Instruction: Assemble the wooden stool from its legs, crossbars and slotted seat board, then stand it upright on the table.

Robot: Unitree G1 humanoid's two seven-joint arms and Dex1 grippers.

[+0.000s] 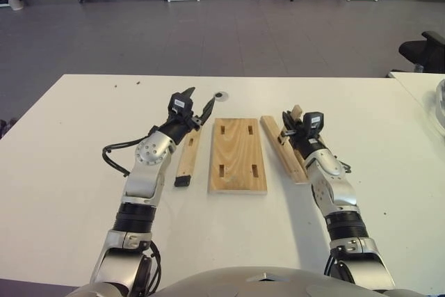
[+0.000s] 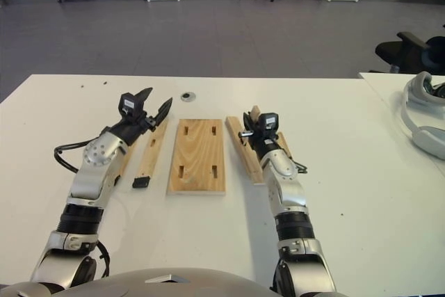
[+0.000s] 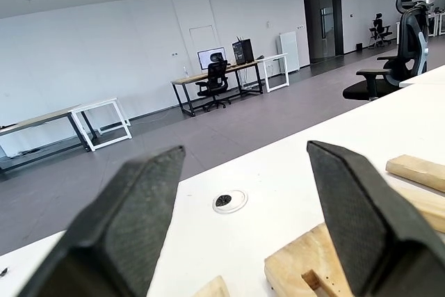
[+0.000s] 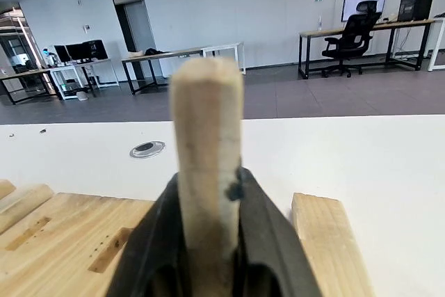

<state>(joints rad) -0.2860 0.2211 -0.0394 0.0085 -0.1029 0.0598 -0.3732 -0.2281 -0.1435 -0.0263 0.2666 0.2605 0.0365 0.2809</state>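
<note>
— jaws first, what do we have?
— right gripper [image 4: 207,196] is closed tight on a wooden peg [image 4: 207,123], which sticks up above the fingers. left gripper [image 1: 201,101] stands wide open, holding nothing, just above the far end of the left leg piece [image 1: 188,159].
— and how will the wood handle, we think?
— stiff and light, we judge, and rather smooth, so the peg can turn in a narrow pinch. we would take each long piece near its middle, across the flat sides, not at the end. the seat board [image 1: 238,156] looks heavier. better to leave it flat on the table [image 1: 83,123] and bring the parts to its slots.
— where is it lying?
— flat between the two arms, slots facing up.
— count, please.
— one seat board with four slots. two left leg pieces, the inner with a dark near end, the outer partly hidden by the left arm. on the other side the inner right piece [image 1: 284,149] just beside the board, and the outer right piece [image 4: 318,241] by the right arm, partly hidden. one wooden peg in the grip. more we cannot tell.
</note>
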